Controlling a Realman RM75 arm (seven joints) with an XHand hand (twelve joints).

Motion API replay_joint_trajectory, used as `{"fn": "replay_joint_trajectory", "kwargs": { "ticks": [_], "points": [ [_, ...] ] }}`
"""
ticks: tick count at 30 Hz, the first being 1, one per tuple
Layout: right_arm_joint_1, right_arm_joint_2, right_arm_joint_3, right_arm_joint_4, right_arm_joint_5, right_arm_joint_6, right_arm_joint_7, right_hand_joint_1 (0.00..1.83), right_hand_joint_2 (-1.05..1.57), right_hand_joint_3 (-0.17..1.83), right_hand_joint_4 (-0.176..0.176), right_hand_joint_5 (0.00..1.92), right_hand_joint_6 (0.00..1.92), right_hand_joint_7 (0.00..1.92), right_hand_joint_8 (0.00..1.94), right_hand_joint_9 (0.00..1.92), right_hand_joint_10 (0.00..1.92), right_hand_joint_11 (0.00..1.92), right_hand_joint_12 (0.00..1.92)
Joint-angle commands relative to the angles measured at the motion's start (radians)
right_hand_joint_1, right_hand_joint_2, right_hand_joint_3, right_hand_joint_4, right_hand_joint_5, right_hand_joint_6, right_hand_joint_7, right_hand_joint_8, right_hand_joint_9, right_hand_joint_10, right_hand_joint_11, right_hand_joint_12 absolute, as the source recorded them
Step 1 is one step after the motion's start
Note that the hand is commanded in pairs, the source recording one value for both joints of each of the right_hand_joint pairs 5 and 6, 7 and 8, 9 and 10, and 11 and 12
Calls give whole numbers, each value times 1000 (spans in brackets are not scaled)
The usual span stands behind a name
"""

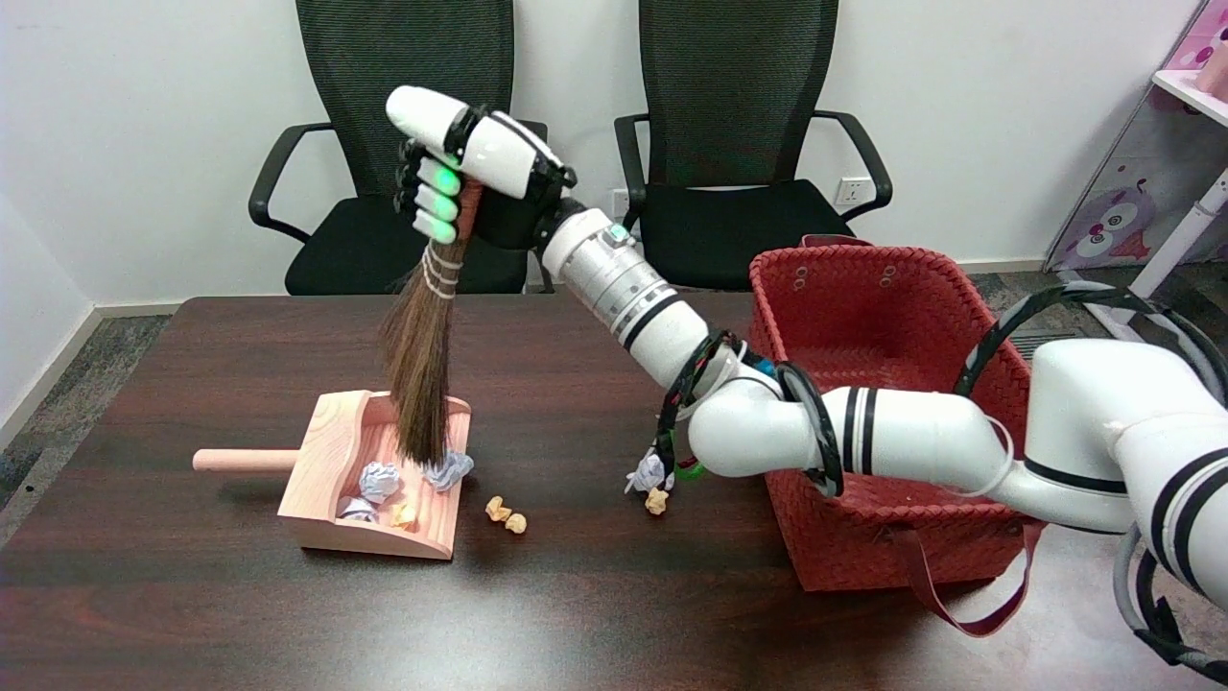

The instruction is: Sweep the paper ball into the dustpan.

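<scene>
My right hand [470, 168] grips the handle of a small brown straw broom [420, 369], held nearly upright above the table. The bristle tips reach down to the open mouth of a pale wooden dustpan [326, 451], whose handle points left. Inside the pan lie two white paper balls [378, 480] and a small tan scrap [404, 515]. Another white paper ball [448, 470] sits at the pan's right rim, right under the bristles. Two tan crumpled bits [506, 514] lie on the table just right of the pan. Under my forearm rest a further white ball [648, 472] and a tan bit [656, 500].
A red woven basket [854, 288] stands at the right of the dark wooden table [576, 595], partly behind my arm. Two black office chairs [403, 221] stand beyond the far edge. A pink shelf [1190, 86] is at the far right.
</scene>
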Motion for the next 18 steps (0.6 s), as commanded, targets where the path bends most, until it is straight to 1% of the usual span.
{"fn": "replay_joint_trajectory", "kwargs": {
  "ticks": [1, 4, 5, 7, 8, 10, 14, 18],
  "points": [
    [-145, 81, 201, -193, -29, 122, -584, 918, 1330, 1472, 0, 1920, 1920, 1920, 1920, 1920, 1920, 1920, 1920],
    [-227, 94, 290, -272, 8, 108, -757, 917, 1458, 1516, 1, 1920, 1920, 1920, 1920, 1920, 1920, 1920, 1920],
    [-243, 99, 303, -294, 25, 109, -803, 916, 1479, 1524, 2, 1920, 1920, 1920, 1920, 1920, 1920, 1920, 1920],
    [-292, 112, 344, -356, 78, 120, -958, 916, 1490, 1551, 2, 1920, 1920, 1920, 1920, 1920, 1920, 1920, 1920],
    [-307, 116, 353, -374, 86, 120, -1000, 917, 1492, 1570, 2, 1920, 1920, 1920, 1920, 1920, 1920, 1920, 1920],
    [-349, 127, 404, -426, 103, 108, -1107, 941, 1499, 1582, 25, 1920, 1920, 1920, 1920, 1920, 1920, 1920, 1920],
    [-438, 135, 491, -491, 135, 88, -1194, 945, 1505, 1592, 24, 1920, 1920, 1920, 1920, 1920, 1920, 1920, 1920],
    [-542, 140, 572, -560, 164, 65, -1315, 947, 1509, 1591, 25, 1920, 1920, 1920, 1920, 1920, 1920, 1920, 1920]
  ]
}}
